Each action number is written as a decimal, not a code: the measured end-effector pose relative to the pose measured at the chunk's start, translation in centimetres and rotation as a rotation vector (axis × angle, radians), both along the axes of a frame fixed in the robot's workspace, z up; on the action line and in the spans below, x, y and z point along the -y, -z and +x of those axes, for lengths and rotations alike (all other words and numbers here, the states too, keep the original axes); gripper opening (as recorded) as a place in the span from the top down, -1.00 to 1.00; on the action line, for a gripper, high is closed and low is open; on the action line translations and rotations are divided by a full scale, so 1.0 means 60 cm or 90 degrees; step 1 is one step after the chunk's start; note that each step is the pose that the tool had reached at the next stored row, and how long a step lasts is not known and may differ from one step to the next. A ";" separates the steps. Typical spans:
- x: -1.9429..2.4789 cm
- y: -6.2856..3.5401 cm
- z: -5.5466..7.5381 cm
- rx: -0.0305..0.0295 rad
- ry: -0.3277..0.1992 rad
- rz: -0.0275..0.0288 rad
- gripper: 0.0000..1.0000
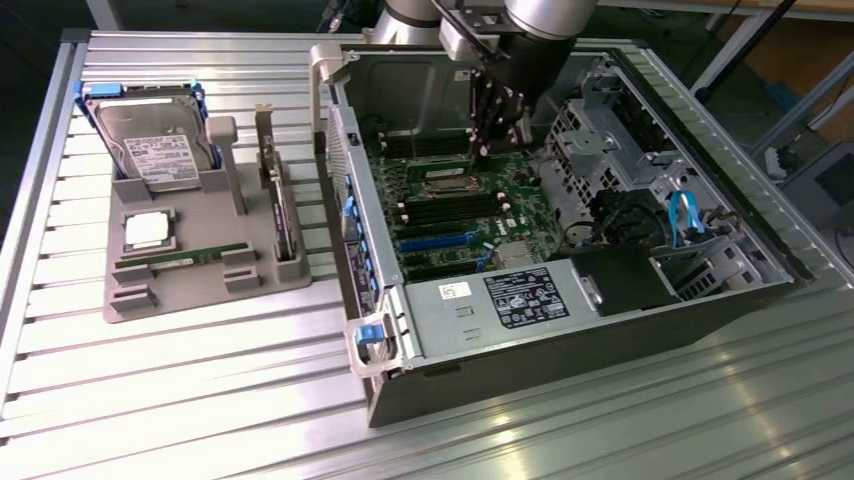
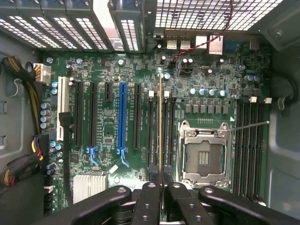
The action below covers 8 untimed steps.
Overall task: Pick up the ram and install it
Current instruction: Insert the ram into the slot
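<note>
A: Gripping what, with those jaws?
B: Clamped on the ram (image 2: 161, 117), held edge-on by the gripper (image 2: 161, 177).
A: And from the exterior view's left?
B: Grey tray (image 1: 134, 300) with hard drive (image 1: 158, 145); then open case (image 1: 441, 330), gripper inside at the far end, over the motherboard (image 2: 110, 126), ram along a slot just beside the empty socket (image 2: 205, 152).

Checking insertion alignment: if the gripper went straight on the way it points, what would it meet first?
The black gripper, shut on the long thin ram stick, points at the green motherboard; the stick would probably meet the black memory slots beside the silver processor socket first. Depth is unclear.
</note>
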State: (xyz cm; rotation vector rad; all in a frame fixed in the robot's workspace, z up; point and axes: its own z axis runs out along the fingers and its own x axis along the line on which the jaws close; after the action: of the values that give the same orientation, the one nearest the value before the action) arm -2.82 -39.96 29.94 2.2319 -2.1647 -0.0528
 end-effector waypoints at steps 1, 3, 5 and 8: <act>0.0000 0.000 0.000 0.0000 0.002 0.0000 0.76; 0.0000 0.000 0.000 -0.0001 0.007 -0.0001 0.76; 0.0000 0.000 0.000 0.0000 0.007 0.0000 0.76; 0.0000 0.001 0.006 0.0001 0.007 0.0001 0.76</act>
State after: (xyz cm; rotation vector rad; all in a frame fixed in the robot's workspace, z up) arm -2.47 -39.96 29.90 2.2195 -2.1780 -0.0533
